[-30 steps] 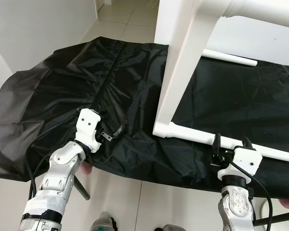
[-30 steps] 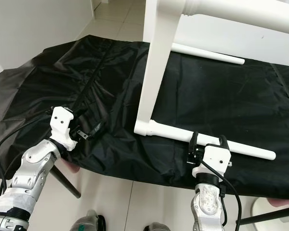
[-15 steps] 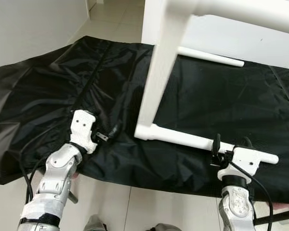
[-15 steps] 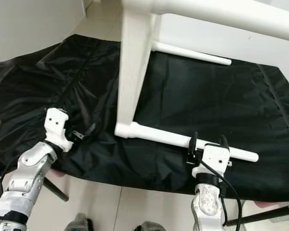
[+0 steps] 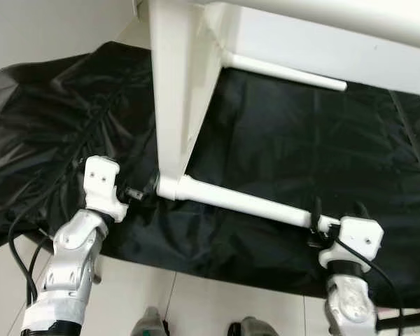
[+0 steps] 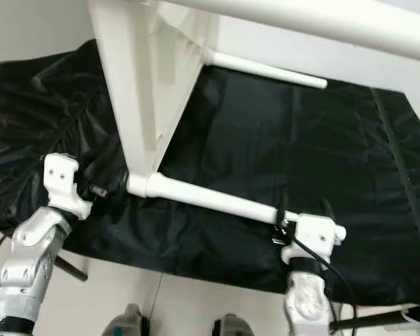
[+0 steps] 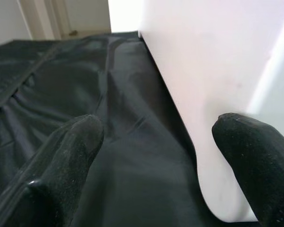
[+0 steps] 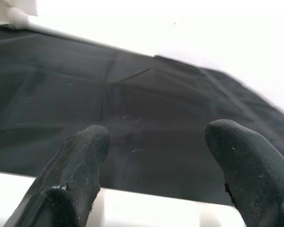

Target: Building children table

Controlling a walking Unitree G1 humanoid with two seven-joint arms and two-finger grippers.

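the white round table leg (image 5: 245, 203) runs left to right across the black cloth (image 5: 301, 147); right gripper (image 5: 334, 213) spread around its right end, left gripper (image 5: 141, 193) spread at its left joint.

- A white table frame (image 5: 178, 91) stands on a black cloth (image 5: 315, 147) and blocks the middle of the work area.
- Its low bar (image 5: 245, 203) crosses in front of the right gripper (image 5: 334, 222), whose open fingers straddle the bar's end.
- The left gripper (image 5: 138, 194) sits open just beside the frame's upright panel, hemmed in on that side.
- Open cloth lies behind the bar, reaching a rear bar (image 5: 283, 71).
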